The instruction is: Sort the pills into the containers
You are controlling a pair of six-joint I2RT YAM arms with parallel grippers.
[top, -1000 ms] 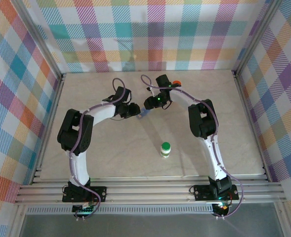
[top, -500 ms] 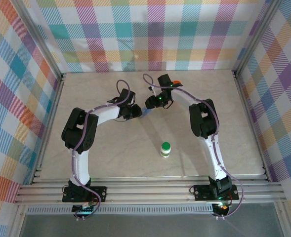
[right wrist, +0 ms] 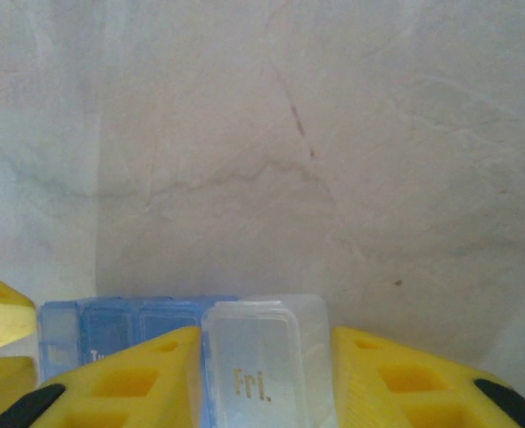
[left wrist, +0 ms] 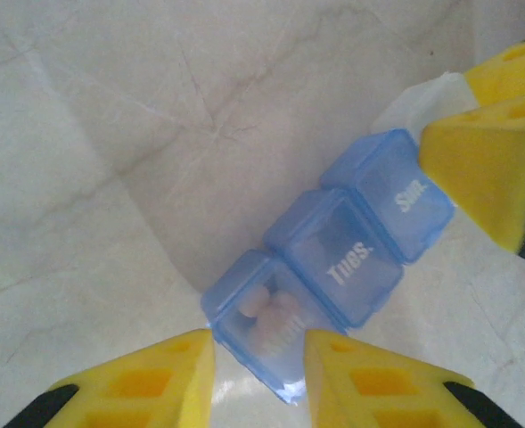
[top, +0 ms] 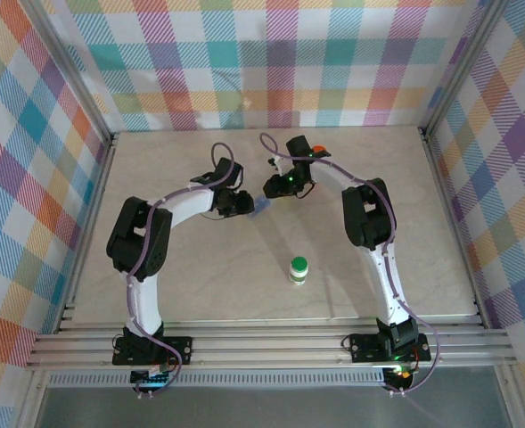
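Pills point(left wrist: 262, 308) are lying in the end compartment point(left wrist: 271, 334) of the blue pill organizer point(left wrist: 351, 259), mid-table point(top: 200, 267). The left hand point(left wrist: 260, 349) is open just above this compartment. The right hand point(right wrist: 264, 346) is gripping the clear "Fri." lid point(right wrist: 253, 357), probably so one can steady while the other opens.

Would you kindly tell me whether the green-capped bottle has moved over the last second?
No. The green-capped bottle stands upright at the same spot on the table, just as far from the near rail as before.
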